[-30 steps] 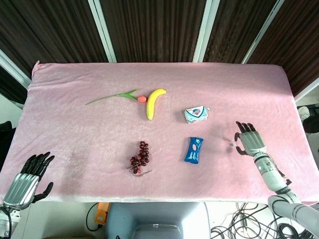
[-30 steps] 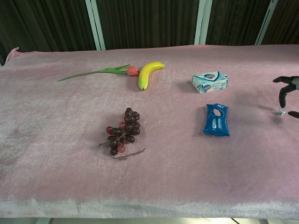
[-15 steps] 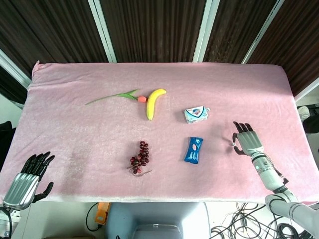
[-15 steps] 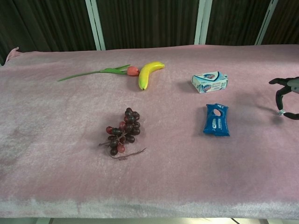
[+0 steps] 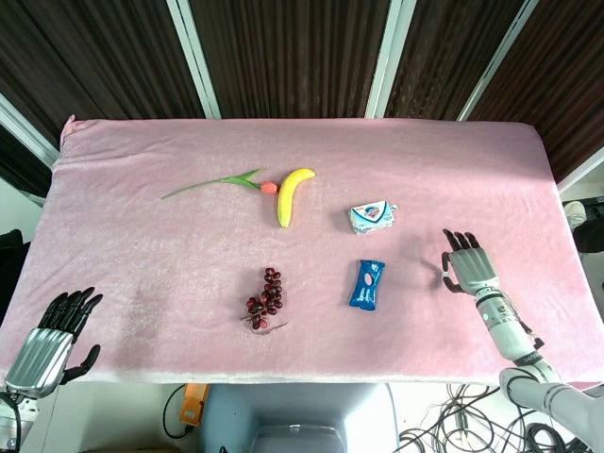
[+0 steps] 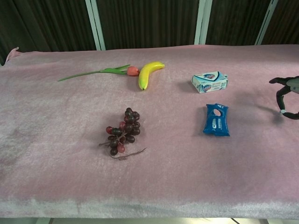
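My right hand point(image 5: 469, 265) hovers low over the pink table point(image 5: 142, 255) near its right edge, index finger and thumb curled toward each other, right of a blue snack packet point(image 5: 367, 283). In the chest view the right hand point(image 6: 288, 95) curls a finger and the thumb around a tiny white object point(image 6: 281, 112); whether they pinch it is unclear. My left hand point(image 5: 52, 336) hangs off the table's front left corner, fingers apart, holding nothing.
A banana point(image 5: 291, 193) lies beside a tulip point(image 5: 212, 183) at mid-left. A white-blue box point(image 5: 373, 217) sits behind the blue packet. A bunch of dark grapes point(image 5: 267, 297) lies near the front middle. Dark curtains stand behind the table.
The right hand has shifted slightly left and its finger and thumb have come in around the tiny white object. The left hand has stayed put.
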Controlling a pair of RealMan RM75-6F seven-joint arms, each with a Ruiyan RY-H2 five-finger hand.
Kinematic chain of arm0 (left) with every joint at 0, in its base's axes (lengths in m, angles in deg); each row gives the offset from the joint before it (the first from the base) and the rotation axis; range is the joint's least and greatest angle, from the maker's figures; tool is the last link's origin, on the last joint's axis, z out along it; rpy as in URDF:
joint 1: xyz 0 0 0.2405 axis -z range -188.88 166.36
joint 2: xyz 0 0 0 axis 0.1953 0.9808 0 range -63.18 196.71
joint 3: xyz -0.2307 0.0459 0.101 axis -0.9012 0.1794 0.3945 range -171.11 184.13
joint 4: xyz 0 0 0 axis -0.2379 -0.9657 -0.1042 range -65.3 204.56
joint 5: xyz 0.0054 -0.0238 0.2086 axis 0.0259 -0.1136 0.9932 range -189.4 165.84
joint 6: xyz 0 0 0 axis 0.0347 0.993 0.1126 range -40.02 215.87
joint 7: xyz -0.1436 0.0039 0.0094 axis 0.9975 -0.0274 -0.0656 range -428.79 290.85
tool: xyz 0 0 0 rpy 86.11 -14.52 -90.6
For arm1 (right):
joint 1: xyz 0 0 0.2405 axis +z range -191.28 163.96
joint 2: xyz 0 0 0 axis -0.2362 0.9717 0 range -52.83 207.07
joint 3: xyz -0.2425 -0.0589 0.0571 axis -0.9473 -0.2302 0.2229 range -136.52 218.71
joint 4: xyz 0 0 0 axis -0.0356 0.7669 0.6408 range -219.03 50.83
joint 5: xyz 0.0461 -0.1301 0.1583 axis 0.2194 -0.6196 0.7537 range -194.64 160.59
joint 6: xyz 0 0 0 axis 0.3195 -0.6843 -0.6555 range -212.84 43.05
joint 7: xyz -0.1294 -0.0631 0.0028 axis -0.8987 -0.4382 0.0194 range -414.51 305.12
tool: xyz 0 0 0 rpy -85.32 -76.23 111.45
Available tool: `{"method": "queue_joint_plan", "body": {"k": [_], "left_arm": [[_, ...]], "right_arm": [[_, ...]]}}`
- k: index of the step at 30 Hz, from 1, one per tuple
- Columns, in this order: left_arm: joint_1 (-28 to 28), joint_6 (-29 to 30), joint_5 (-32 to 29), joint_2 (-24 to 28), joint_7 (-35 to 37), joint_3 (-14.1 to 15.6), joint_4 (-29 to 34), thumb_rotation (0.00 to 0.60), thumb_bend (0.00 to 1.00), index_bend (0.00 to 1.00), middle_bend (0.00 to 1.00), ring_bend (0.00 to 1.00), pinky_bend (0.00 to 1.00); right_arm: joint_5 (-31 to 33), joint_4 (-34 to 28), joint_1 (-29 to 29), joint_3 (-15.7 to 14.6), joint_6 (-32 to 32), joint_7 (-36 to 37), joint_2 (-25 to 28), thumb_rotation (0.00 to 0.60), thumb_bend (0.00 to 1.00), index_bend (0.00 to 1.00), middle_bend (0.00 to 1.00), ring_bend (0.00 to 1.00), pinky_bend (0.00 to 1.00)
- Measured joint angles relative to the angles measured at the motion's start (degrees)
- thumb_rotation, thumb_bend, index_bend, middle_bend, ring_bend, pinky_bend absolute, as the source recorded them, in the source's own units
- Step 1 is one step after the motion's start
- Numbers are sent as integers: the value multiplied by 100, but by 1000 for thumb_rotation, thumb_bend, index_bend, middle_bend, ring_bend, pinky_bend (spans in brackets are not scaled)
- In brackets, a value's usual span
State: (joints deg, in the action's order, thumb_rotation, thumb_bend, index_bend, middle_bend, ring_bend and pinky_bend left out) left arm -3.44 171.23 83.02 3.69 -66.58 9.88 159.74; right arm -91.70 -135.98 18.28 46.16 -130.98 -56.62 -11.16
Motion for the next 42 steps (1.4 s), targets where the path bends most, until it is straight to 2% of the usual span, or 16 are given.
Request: {"method": "queue_joint_plan", "body": {"k": [5,11,15,20,21,22,23,25,26,30,32,38,42], "left_arm": [[-9,21,13,7,22,3,-12,586,415,0,0,0,42],[-19,34,19,5,18,7,-15,586,416,0,0,0,42],[-29,50,30,7,16,13,-13,586,416,0,0,0,41],[-41,80,45,13,43,16,-21,587,415,0,0,0,42],[-42,88,52,12,55,15,-25,589,416,0,0,0,42],[-42,93,58,9,61,14,-30,586,416,0,0,0,42],[-42,96,61,5,64,13,-36,584,415,0,0,0,42],[-39,88,59,-2,62,11,-43,583,415,0,0,0,42],[-36,78,56,-4,56,11,-44,582,415,0,0,0,42],[-17,37,48,-11,18,10,-29,587,416,0,0,0,42],[-16,29,41,-7,27,10,-26,589,415,0,0,0,42],[-11,34,59,3,42,13,-20,587,415,0,0,0,42],[-25,60,61,7,46,15,-19,584,415,0,0,0,42]], "right_arm": [[-73,-359,-31,66,-318,1,166,600,509,727,53,0,0],[-300,-1459,-97,198,-1018,-124,685,600,510,708,54,0,0],[-377,-2404,-168,282,-1411,-566,1139,600,509,703,54,0,0],[-344,-3019,-310,344,-1782,-1099,1552,600,510,688,54,0,0],[-320,-3041,-340,354,-1811,-1104,1581,600,510,656,54,0,0],[-308,-3028,-347,361,-1820,-1084,1578,600,502,542,53,0,0],[-293,-2995,-352,372,-1834,-1053,1560,600,456,351,38,0,0],[-212,-2875,-369,444,-1916,-953,1446,600,330,70,11,0,0],[-160,-2817,-378,501,-1985,-903,1365,600,269,3,0,0,0],[64,-2466,-423,863,-2544,-623,857,600,228,0,0,0,0],[86,-2317,-445,948,-2769,-535,727,600,224,0,0,0,0],[113,-2511,-615,979,-2885,-462,905,600,220,0,0,0,0],[31,-2708,-831,861,-3045,-404,1086,600,221,0,0,0,0]]}}
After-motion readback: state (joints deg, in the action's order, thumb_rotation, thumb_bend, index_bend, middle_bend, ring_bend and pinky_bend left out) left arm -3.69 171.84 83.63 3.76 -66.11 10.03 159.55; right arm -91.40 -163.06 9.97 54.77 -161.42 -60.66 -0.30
